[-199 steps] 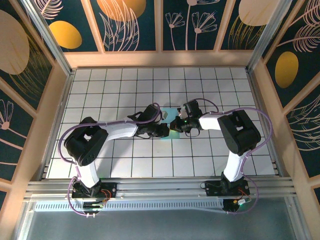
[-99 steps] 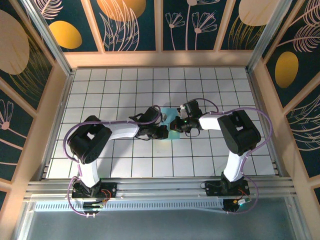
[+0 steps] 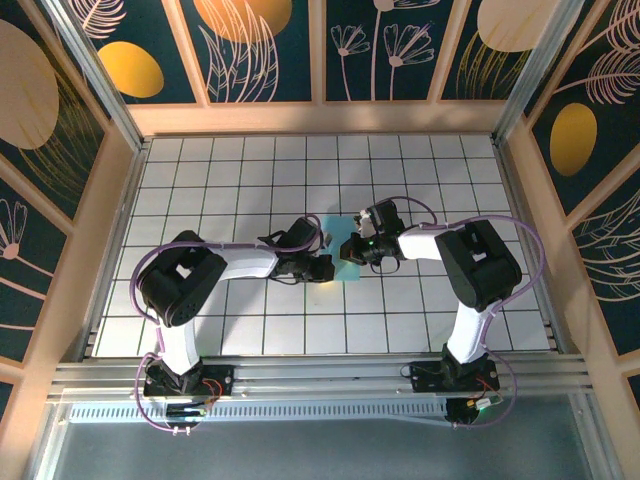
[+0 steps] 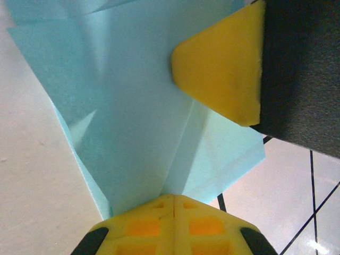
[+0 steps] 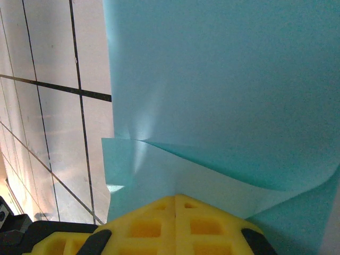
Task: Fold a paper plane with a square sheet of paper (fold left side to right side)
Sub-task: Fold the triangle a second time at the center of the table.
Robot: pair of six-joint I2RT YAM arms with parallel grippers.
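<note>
Two grippers, one sheet, so here's my take. The light-blue sheet of paper sits around the middle of the tiled table, right between the two arms, creased into layers, with a fan of folds in the left wrist view. The left gripper has its jaws closed tight and the paper comes straight out from between them, so I'd call that a pinch on one edge. The right gripper is the same story: jaws together, nipping the paper where a flap lifts and curls off the layer below. To do this fold well, I reckon one side should just anchor while the other carries its flap across, left over to right, low and slow so the thin paper doesn't buckle or tear. Line the edges up before pressing, then flatten the crease. The biggest risk I can see is both pulling at once and dragging the whole thing sideways. Count-wise: one sheet, two arms, two grippers, plus one yellow pad in the left wrist view that looks like the other arm's finger on the paper.
</note>
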